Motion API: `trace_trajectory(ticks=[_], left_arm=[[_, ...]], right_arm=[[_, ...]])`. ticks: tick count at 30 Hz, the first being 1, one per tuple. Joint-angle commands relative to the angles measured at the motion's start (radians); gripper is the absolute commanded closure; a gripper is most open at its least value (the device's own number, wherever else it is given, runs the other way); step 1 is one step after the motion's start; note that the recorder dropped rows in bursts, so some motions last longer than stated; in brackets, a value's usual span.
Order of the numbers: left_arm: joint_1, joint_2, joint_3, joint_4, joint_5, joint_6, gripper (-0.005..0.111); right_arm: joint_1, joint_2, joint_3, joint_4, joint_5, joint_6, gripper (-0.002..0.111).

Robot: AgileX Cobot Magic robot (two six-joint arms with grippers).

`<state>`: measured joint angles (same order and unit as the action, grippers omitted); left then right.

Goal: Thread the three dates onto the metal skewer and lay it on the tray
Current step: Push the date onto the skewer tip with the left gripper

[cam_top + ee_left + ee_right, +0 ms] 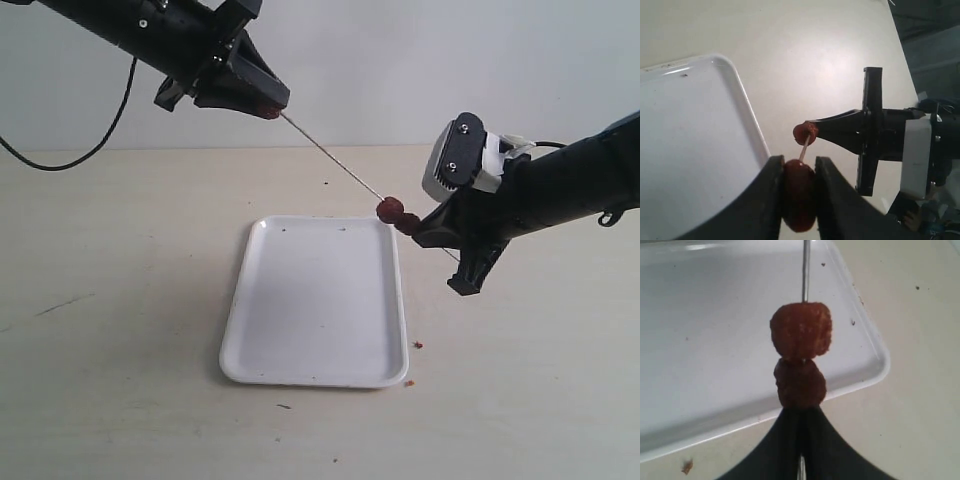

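Logged thin grey metal skewer (330,153) slanting toward flat white tray (310,300), gripped by closed right jaws behind two wrinkled red-brown dates (391,209); third date (799,197) clamped in left jaws at upper tip.

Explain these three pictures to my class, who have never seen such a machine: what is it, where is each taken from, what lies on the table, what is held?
It is a robot with two black arms, each ending in a claw. One picture is from a camera off the arms; the other two are from cameras on the wrists. On the table lie a white tray and some crumbs. The right claw pinches a metal skewer carrying two dates. The left claw grips a third date at the skewer's free end.
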<state>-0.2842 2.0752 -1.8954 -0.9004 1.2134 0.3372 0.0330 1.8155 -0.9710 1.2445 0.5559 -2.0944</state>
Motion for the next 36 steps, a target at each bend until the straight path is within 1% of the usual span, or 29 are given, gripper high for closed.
trace_trajectory(ticks=[1, 13, 36], left_arm=[[-0.046, -0.004, 0.000, -0.022, 0.008, 0.006, 0.086], [-0.088, -0.004, 0.000, 0.000, 0.008, 0.006, 0.086], [-0.109, -0.004, 0.000, 0.001, 0.008, 0.025, 0.086]], right_arm=[[0.003, -0.016, -0.003, 0.029, 0.021, -0.010, 0.108], [0.003, -0.016, -0.005, 0.059, 0.052, -0.010, 0.108], [0.003, -0.016, -0.005, 0.157, 0.119, -0.010, 0.108]])
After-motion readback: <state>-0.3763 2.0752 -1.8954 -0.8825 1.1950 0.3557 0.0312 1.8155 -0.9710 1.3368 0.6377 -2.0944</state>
